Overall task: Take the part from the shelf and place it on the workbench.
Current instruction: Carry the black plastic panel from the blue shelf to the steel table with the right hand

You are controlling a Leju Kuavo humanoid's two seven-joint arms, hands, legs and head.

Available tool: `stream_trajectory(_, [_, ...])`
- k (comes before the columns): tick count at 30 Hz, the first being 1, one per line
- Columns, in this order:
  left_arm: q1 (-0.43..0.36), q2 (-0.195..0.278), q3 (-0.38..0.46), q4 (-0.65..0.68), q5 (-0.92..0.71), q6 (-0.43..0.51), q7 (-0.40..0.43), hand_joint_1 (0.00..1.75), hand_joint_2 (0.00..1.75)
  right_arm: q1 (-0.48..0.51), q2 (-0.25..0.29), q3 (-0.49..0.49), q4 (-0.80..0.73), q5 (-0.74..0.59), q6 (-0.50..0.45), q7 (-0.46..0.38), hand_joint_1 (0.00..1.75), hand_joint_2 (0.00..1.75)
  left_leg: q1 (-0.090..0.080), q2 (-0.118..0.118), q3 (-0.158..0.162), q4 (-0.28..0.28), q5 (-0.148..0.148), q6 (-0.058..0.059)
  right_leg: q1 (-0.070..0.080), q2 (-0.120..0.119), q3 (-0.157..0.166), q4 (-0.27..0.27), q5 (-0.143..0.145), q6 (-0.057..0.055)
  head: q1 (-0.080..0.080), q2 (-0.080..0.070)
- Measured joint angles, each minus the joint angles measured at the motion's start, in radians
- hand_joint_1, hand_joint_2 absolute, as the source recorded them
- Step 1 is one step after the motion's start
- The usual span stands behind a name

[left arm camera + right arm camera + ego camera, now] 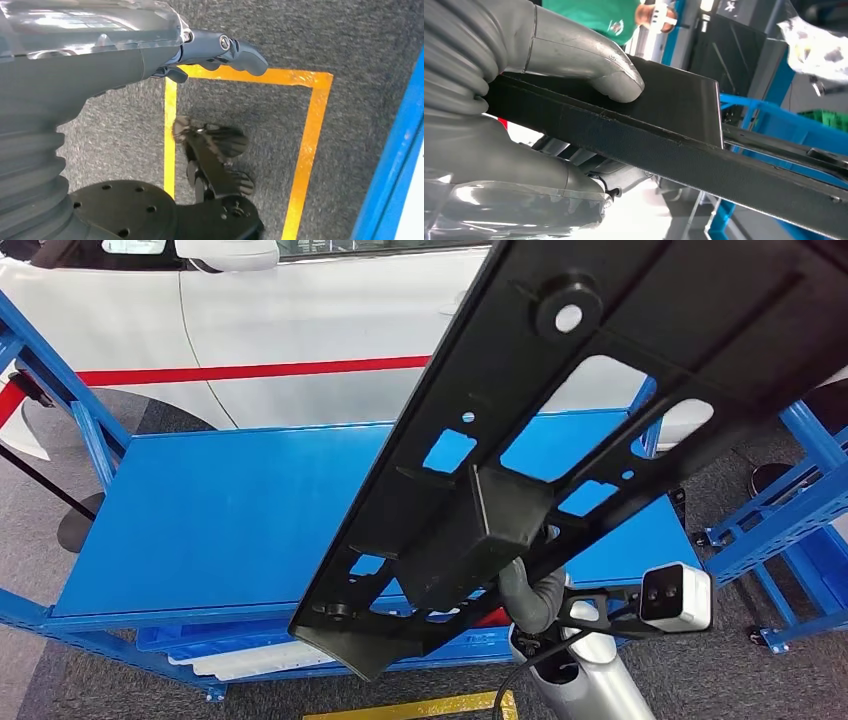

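Observation:
A long black plastic part with several cut-outs slants across the head view, from upper right down to the lower middle, above the blue workbench. My right hand grips it from below near its boxy middle block. In the right wrist view the grey thumb presses on the part's flat black face, with the fingers under its edge. My left hand hangs over the grey carpet, fingers loosely apart and holding nothing.
A white car with a red stripe stands behind the workbench. Blue rack frames rise at the left and right. Yellow floor tape marks a square on the carpet. A person in a green shirt stands nearby.

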Motion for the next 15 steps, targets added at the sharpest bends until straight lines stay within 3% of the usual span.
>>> stream_trajectory(1, [0.0,0.001,0.0,0.0,-0.002,-0.001,0.0,0.0,1.75,0.006,-0.002,0.0,-0.011,0.025,-0.008,-0.017,1.75,1.75,0.001,0.0,0.012,-0.003,0.006,-0.002,0.0,0.0,-0.008,0.004,0.003,0.002,0.0,0.0])
stream_trajectory(2, [-0.001,0.003,0.0,0.0,-0.004,-0.001,0.0,0.0,1.75,0.012,-0.004,0.0,-0.024,0.049,-0.018,-0.032,1.75,1.75,0.002,0.0,0.043,-0.045,0.027,-0.003,-0.001,0.0,-0.015,0.009,0.006,0.004,0.0,0.0])
stream_trajectory(4, [-0.005,0.006,-0.001,0.0,-0.007,-0.001,0.0,0.0,1.75,0.022,-0.005,0.0,-0.052,0.091,-0.038,-0.048,1.75,1.75,0.004,-0.001,0.124,-0.178,0.07,-0.001,0.0,0.001,-0.029,0.022,0.011,0.011,0.0,0.0])
stream_trajectory(5, [-0.008,0.006,-0.001,0.0,-0.008,-0.001,0.0,0.0,1.75,0.029,-0.005,-0.001,-0.07,0.114,-0.047,-0.053,1.75,1.75,0.003,-0.003,0.149,-0.226,0.084,0.004,0.001,0.001,-0.034,0.027,0.014,0.016,0.0,0.0])
stream_trajectory(6, [-0.01,0.007,-0.002,0.0,-0.009,-0.001,0.002,0.0,1.75,0.036,-0.004,-0.001,-0.089,0.138,-0.053,-0.056,1.75,1.75,0.001,-0.005,0.16,-0.251,0.089,0.01,0.002,0.002,-0.038,0.031,0.019,0.021,0.0,0.0])
stream_trajectory(9, [-0.011,0.008,-0.002,0.0,-0.01,0.002,0.008,0.0,1.75,0.06,0.002,-0.009,-0.144,0.214,-0.08,-0.059,1.75,1.75,-0.002,-0.005,0.15,-0.255,0.107,0.033,0.0,0.004,-0.044,0.029,0.03,0.041,0.0,0.0])
stream_trajectory(11, [-0.012,0.009,-0.002,0.0,-0.01,0.006,0.016,0.0,1.75,0.077,0.008,-0.024,-0.183,0.266,-0.113,-0.06,1.75,1.75,-0.001,-0.001,0.137,-0.259,0.126,0.049,-0.003,0.006,-0.063,0.066,-0.017,0.052,0.0,0.0])
stream_trajectory(13, [-0.011,0.009,-0.002,0.0,-0.008,0.009,0.022,0.0,1.75,0.094,0.01,-0.036,-0.211,0.297,-0.132,-0.062,1.75,1.75,0.0,0.003,0.117,-0.259,0.143,0.058,-0.006,0.005,-0.097,0.174,-0.114,0.059,0.0,0.0])
stream_trajectory(14, [-0.01,0.01,-0.002,0.0,-0.007,0.011,0.025,0.0,1.75,0.103,0.01,-0.038,-0.22,0.303,-0.134,-0.062,1.75,1.75,-0.001,0.003,0.107,-0.259,0.15,0.058,-0.007,0.005,-0.112,0.236,-0.152,0.061,0.0,0.0])
stream_trajectory(15, [-0.009,0.01,-0.002,0.0,-0.006,0.014,0.027,0.0,1.75,0.115,0.01,-0.039,-0.226,0.308,-0.132,-0.063,1.75,1.75,-0.002,0.004,0.095,-0.258,0.158,0.058,-0.008,0.005,-0.116,0.281,-0.172,0.063,0.0,0.0])
